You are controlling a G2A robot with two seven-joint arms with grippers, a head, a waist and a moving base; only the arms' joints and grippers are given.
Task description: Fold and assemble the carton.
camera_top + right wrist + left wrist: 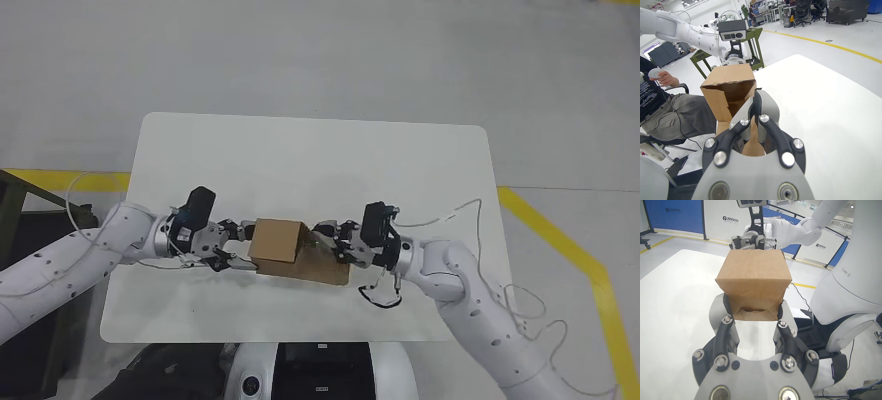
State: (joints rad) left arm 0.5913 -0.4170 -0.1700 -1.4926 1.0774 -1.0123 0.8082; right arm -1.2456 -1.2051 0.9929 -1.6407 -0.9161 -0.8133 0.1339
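Left gripper [755, 311] clamps the carton [755, 270] at its left end; right gripper [754, 100] is shut and empty at the open end. Risk: a hard push could tear the ragged flap or skew the carton.

Bright open workshop hall, pale grey floor

A white tabletop [420, 160] with rounded corners stands on a glossy grey floor [300, 50] marked with yellow lines [555, 232]. To one side, blue and white partition panels [674, 219] on black feet border the floor. To the other, an olive-green metal rack [701, 56] stands near the tabletop. Beyond it are dark cabinets [664, 54], workbenches, black office chairs [802, 9], a dark sofa [846, 9] and a potted plant [743, 8]. The light is even and comes from overhead.
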